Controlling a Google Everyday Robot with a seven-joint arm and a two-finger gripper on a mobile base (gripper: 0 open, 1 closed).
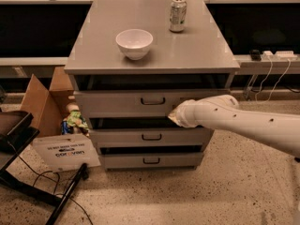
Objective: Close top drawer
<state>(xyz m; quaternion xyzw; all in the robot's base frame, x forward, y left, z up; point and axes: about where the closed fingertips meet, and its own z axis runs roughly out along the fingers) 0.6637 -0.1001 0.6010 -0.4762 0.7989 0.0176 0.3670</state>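
Observation:
The top drawer (pixel 122 103) is the tallest grey front panel of the cabinet, with a small dark wire handle (pixel 153 101). It stands slightly out from the cabinet, with a dark gap above it. My white arm reaches in from the right. My gripper (pixel 172 116) is at the arm's tip, against the lower right part of the top drawer's front. The arm's end hides the fingers.
A white bowl (pixel 134 42) and a can (pixel 177 15) stand on the cabinet top (pixel 197 50). Two shallower drawers (pixel 151 137) sit below. An open cardboard box (pixel 44 102), a white sign (pixel 65 152) and a black stand (pixel 18 139) are at the left. Cables hang at the right.

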